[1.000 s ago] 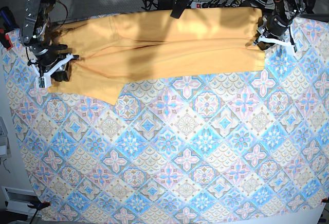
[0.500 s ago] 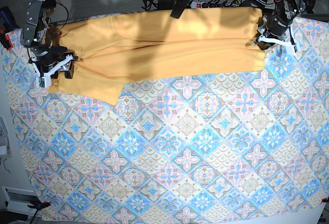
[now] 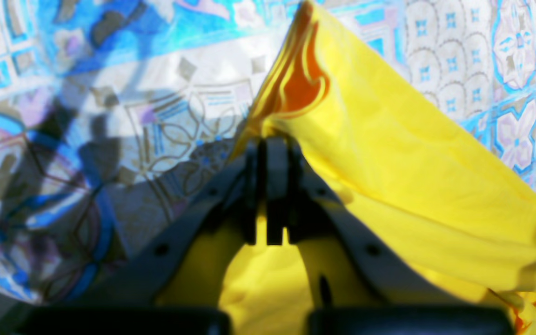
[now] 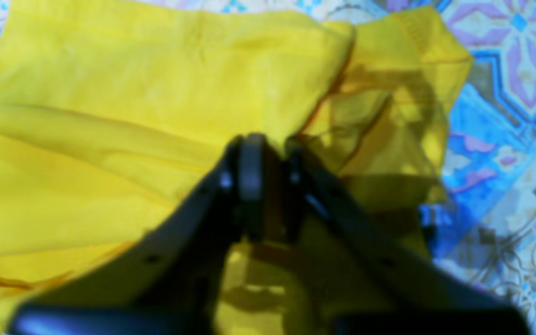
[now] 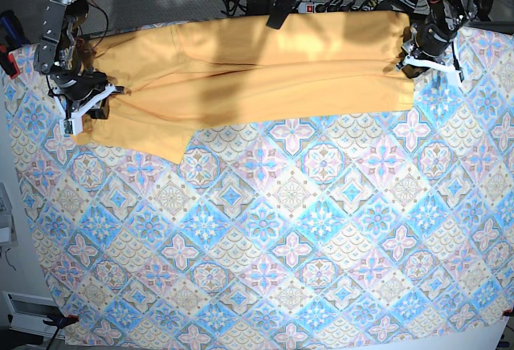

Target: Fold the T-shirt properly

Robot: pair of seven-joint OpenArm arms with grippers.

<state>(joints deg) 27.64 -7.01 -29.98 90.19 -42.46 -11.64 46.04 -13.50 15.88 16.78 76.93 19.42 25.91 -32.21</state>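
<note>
In the left wrist view, the left gripper (image 3: 271,186) is pinching a raised edge of the T-shirt (image 3: 412,186) with its jaws closed, the cloth peaking up above the patterned tablecloth (image 3: 110,116). In the right wrist view, the right gripper (image 4: 268,186) is pressing its jaws together on a bunched fold of the yellow cloth (image 4: 133,116). In the base view, the T-shirt (image 5: 265,69) is lying stretched along the far edge of the tabletop (image 5: 281,246), with the left gripper (image 5: 426,53) holding its end near the far right corner and the right gripper (image 5: 84,105) holding its end near the far left corner.
</note>
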